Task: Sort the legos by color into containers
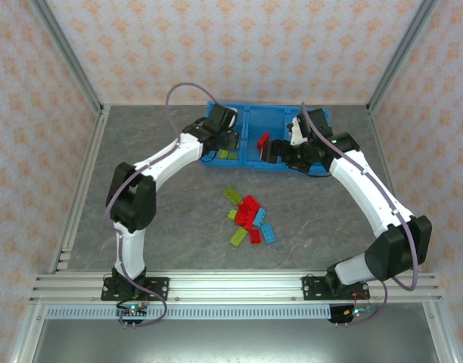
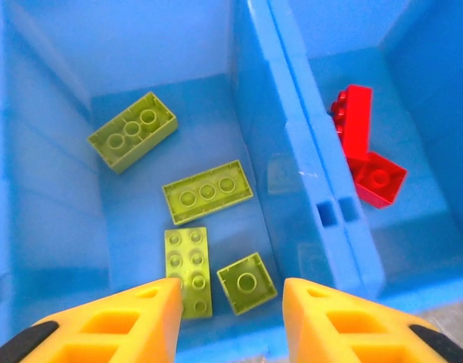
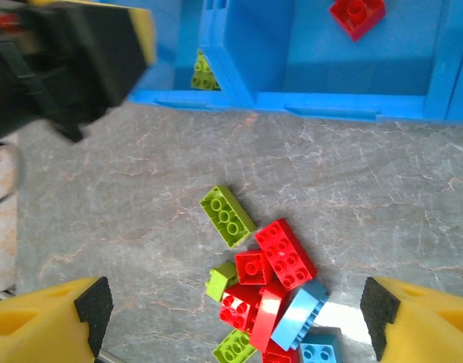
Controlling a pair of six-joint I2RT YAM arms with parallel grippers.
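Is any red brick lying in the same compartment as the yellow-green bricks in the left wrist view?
No, the two red bricks lie beyond the blue dividing wall, in the next compartment.

Bright even light, faint soft shadows, glare patch on the table [image 3: 336,312], left wrist view hazy

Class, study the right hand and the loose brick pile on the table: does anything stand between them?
Nothing visible does. The open right hand frames the brick pile in plain view, on bare table.
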